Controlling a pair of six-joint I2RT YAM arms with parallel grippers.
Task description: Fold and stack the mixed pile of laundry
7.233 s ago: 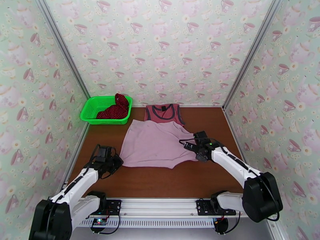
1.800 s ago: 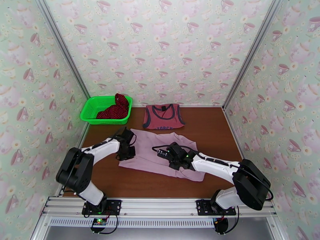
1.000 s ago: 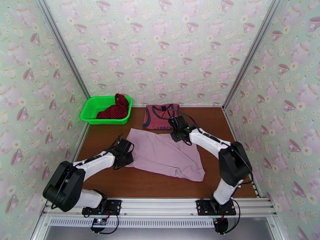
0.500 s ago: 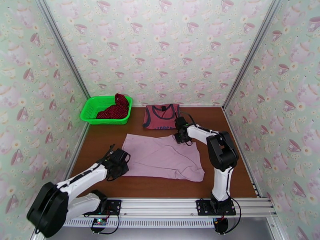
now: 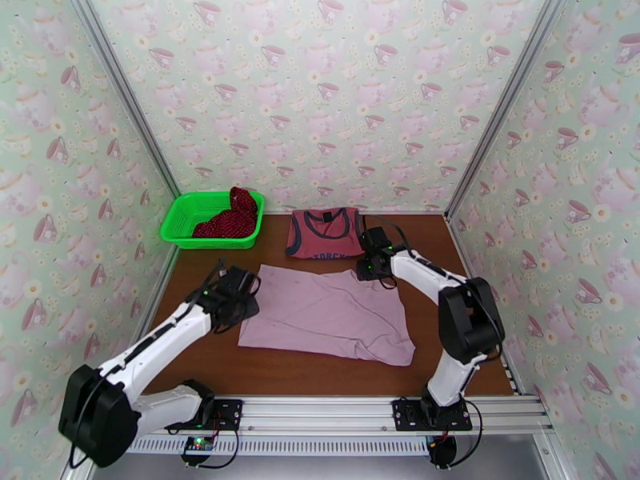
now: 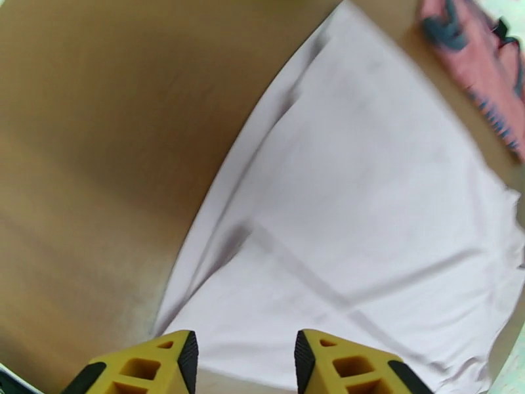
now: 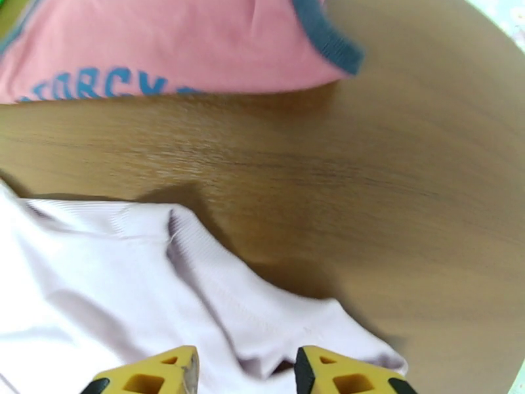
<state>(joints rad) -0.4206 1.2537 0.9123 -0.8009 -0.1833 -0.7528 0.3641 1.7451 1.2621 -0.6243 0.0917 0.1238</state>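
Top view: pale mauve-pink piece (image 5: 328,314) is lying flat on table (image 5: 304,376) between left gripper (image 5: 248,296) and right gripper (image 5: 366,268).
Left wrist: fingers (image 6: 178,352) are gaping, empty.
Right wrist: fingers (image 7: 182,370) are gaping, apparently empty, over hem.
Piece: limp, light; pinch corners.

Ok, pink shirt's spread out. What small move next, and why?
Probably lower each pincer onto the cloth edge beside it and close, ready to fold. The pink shirt lies spread but unfolded; the left pincer hangs open at its left edge, the right pincer open at its far right corner, neither holding anything.
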